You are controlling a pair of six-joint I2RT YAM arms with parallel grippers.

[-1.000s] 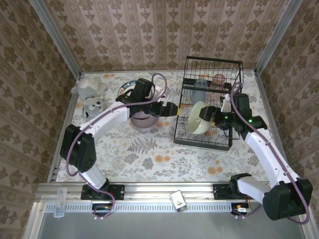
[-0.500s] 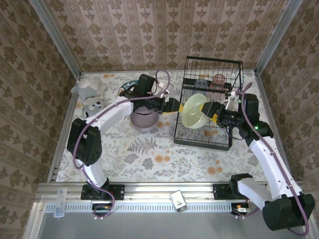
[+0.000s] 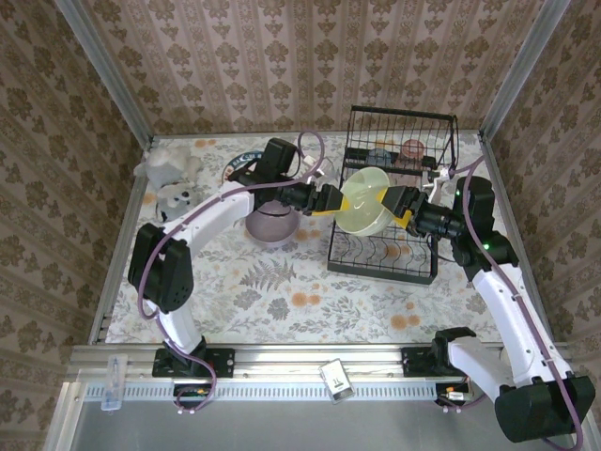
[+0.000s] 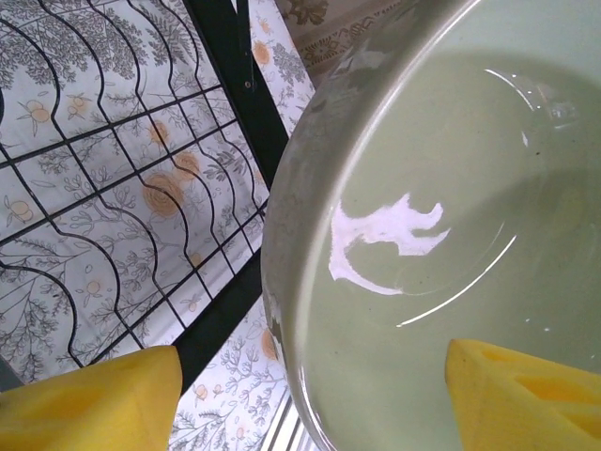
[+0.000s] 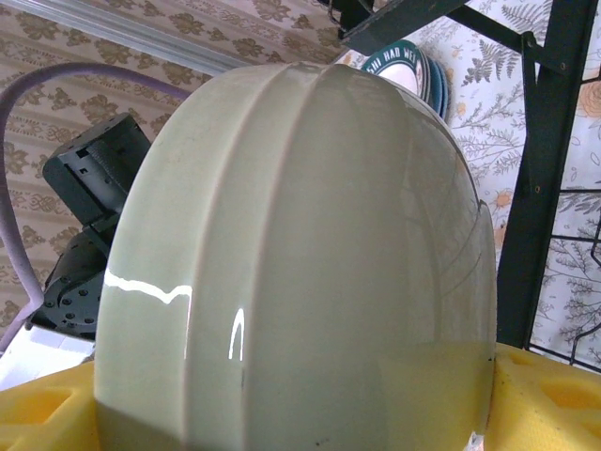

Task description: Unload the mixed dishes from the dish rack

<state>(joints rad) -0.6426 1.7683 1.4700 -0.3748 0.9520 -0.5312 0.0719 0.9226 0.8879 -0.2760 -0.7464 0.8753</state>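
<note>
A pale green bowl (image 3: pixel 366 205) hangs on its side above the left end of the black wire dish rack (image 3: pixel 383 271). My right gripper (image 3: pixel 400 205) is shut on the pale green bowl (image 5: pixel 300 235) from behind, with a yellow pad on each flank. From the left, my left gripper (image 3: pixel 331 200) stands open, one finger outside the bowl and one inside it, so the bowl's rim (image 4: pixel 282 282) lies between them with a gap on the outer side. A bluish cup (image 3: pixel 379 158) and a pink cup (image 3: pixel 413 148) sit on the rack's upper shelf.
On the floral tabletop left of the rack lie a lavender bowl (image 3: pixel 270 225) and teal-rimmed plates (image 3: pixel 240 167). A grey plush toy (image 3: pixel 169 174) is at the far left. The patterned walls close in the back and sides.
My right gripper has lifted the green bowl out of the rack's lower tier and carried it up. My left gripper has reached right to the bowl and narrowed round its rim.
</note>
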